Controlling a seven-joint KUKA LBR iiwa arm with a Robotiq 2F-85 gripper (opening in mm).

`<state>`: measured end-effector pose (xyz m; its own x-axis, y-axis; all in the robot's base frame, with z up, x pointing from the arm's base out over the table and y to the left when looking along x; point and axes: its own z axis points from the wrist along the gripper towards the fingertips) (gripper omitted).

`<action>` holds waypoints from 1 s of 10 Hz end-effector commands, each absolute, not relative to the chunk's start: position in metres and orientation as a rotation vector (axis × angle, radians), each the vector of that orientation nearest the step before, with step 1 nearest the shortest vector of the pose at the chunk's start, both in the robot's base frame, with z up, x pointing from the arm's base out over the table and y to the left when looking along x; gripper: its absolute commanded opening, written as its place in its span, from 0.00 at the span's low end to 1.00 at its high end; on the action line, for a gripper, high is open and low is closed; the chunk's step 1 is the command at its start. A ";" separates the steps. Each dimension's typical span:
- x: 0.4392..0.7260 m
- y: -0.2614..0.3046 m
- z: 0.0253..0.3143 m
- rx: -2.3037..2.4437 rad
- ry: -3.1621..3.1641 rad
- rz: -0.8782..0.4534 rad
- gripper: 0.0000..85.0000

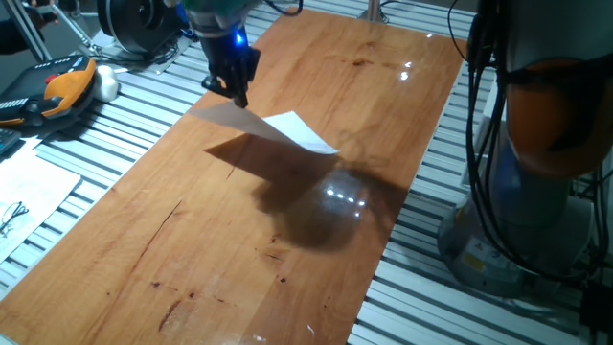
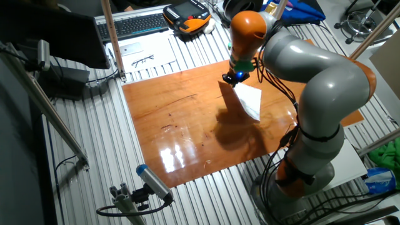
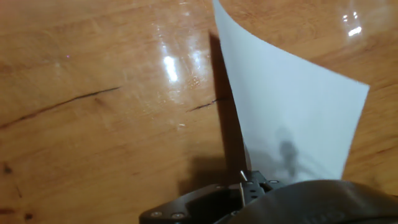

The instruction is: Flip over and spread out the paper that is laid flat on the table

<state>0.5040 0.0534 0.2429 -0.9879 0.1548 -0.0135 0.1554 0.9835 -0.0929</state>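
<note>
The paper [image 1: 278, 131] is a thin white sheet lifted off the table [image 1: 192, 249]. One edge is pinched in my gripper [image 1: 237, 92] and the sheet hangs down and away from it, its far corner near the wood. It casts a dark shadow on the glossy reddish-brown top. In the other fixed view the paper [image 2: 245, 100] hangs below my gripper [image 2: 230, 79] over the table's [image 2: 169, 119] far half. In the hand view the blank white sheet [image 3: 286, 118] rises from between my fingers [image 3: 249, 186] at the bottom edge.
A grey slatted metal surface [image 1: 124, 125] surrounds the table. Another white sheet with glasses [image 1: 19, 196] lies at the left; it also shows in the other fixed view [image 2: 147, 55]. An orange-black tool [image 1: 57, 91] and a keyboard [image 2: 134, 24] lie beyond.
</note>
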 end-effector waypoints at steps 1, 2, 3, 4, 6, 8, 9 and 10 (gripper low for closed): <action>0.504 0.054 0.261 0.217 3.117 -0.165 0.00; 0.505 0.056 0.274 0.176 3.116 -0.174 0.00; 0.506 0.055 0.285 0.160 3.124 -0.170 0.00; 0.506 0.055 0.295 0.131 3.128 -0.158 0.00; 0.508 0.051 0.313 0.050 3.144 -0.106 0.00; 0.507 0.050 0.333 -0.044 3.142 -0.058 0.00; 0.506 0.049 0.343 -0.078 3.130 -0.048 0.00; 0.502 0.050 0.350 -0.099 3.112 -0.044 0.00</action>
<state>0.5007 0.0495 0.3480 -0.9973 -0.0680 -0.0283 -0.0671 0.9973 -0.0297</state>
